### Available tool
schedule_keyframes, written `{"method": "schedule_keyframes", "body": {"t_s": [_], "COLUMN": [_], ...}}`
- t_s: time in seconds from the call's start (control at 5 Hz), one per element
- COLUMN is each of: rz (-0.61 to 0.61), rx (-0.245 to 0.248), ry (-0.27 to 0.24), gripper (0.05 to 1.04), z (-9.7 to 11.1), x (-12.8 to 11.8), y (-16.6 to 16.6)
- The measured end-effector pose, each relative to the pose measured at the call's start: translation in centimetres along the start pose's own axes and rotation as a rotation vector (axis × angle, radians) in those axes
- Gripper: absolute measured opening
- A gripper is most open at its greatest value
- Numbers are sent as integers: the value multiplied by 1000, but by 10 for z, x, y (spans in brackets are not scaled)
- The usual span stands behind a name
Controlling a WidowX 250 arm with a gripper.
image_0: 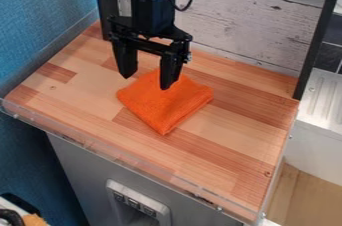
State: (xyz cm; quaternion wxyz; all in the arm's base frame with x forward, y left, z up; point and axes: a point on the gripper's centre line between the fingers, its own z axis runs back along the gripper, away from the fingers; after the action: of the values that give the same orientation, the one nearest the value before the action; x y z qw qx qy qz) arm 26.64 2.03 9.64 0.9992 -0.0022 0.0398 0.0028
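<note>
I have the folded orange cloth [167,107] lying near the middle of the wooden desk [230,132], one corner pointing toward the front edge. My claw [145,82] hangs over the cloth's rear part, fingers spread and gripping nothing; I can't tell whether a fingertip touches the fabric. Behind the desk I see pale wooden planks [237,22] between two black posts, and a blue wall [50,25] on the view's left. A clear strip [120,158] runs along the desk's front edge, above a grey cabinet front [80,170].
</note>
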Motion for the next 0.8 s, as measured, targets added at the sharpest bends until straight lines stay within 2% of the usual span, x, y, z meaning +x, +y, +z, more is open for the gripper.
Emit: {"method": "schedule_keyframes", "body": {"t_s": [0.2, 0.8], "rz": [14, 71], "rx": [0, 1], "ry": [-2, -80], "gripper": [999, 994], "z": [-2, 3], "x": [3, 36], "y": [0, 2]}}
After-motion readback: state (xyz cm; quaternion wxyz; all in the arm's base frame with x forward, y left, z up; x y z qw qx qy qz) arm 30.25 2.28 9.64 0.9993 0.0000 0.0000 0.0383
